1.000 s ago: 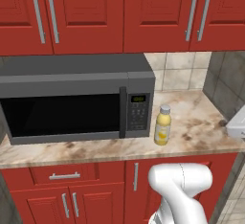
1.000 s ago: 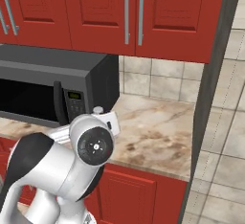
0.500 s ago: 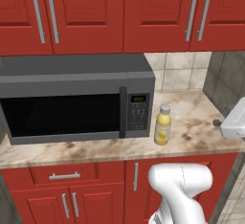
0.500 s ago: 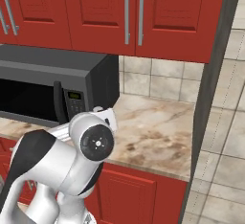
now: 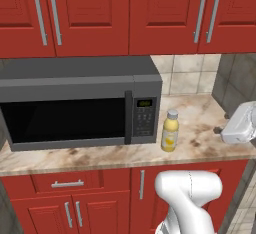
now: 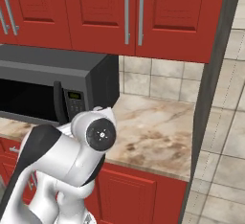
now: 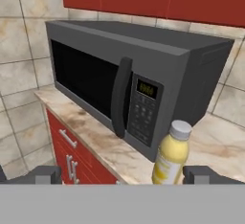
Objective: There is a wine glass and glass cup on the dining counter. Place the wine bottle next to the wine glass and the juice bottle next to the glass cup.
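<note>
The yellow juice bottle [image 5: 170, 131] with its grey cap stands upright on the marbled counter, just right of the microwave. My white hand [image 5: 239, 124] hovers over the counter's right end, about a hand's width right of the bottle and apart from it. In the hand view my gripper [image 7: 122, 176] is open, its two dark fingertips [image 7: 44, 174] spread wide, and the juice bottle [image 7: 171, 155] stands ahead, closer to the right fingertip. The wine bottle, wine glass, glass cup and dining counter are out of view.
A dark grey microwave [image 5: 80, 105] takes up the counter's left and middle. Red wall cabinets [image 5: 125, 13] hang low above it. A grey side wall [image 5: 235, 78] closes the counter's right end. Red drawers and doors [image 5: 70, 203] lie below the counter edge.
My hand has come further into the left base view from the right, moving left toward the juice bottle. The bottle has not moved.
</note>
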Controlling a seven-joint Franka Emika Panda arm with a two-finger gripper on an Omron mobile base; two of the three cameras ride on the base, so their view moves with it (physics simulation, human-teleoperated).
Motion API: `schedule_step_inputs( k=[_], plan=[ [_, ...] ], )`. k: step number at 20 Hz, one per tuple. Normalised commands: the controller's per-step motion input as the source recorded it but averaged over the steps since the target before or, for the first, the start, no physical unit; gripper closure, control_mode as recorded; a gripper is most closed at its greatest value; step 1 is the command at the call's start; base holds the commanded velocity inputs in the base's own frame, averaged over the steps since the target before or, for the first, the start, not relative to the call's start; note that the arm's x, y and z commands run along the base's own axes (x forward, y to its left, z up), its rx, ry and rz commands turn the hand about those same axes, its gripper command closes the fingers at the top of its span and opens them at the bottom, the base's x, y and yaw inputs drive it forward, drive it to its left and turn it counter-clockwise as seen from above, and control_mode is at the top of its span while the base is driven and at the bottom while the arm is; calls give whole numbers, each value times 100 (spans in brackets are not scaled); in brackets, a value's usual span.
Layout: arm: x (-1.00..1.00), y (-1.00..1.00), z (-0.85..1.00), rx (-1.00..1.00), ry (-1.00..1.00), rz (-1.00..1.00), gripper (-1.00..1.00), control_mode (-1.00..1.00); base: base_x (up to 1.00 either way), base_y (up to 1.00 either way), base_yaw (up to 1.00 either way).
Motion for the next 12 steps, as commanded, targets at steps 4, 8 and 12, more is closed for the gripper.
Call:
schedule_step_inputs(
  k=[4, 8, 12],
  plan=[
    [23, 20, -38, 0, -4, 0, -100, -100, 0, 0, 0],
    [4, 18, -48, 2, -10, 0, -100, -100, 0, 0, 0],
    [13, 17, -53, 2, -15, 0, -100, -100, 0, 0, 0]
  ],
)
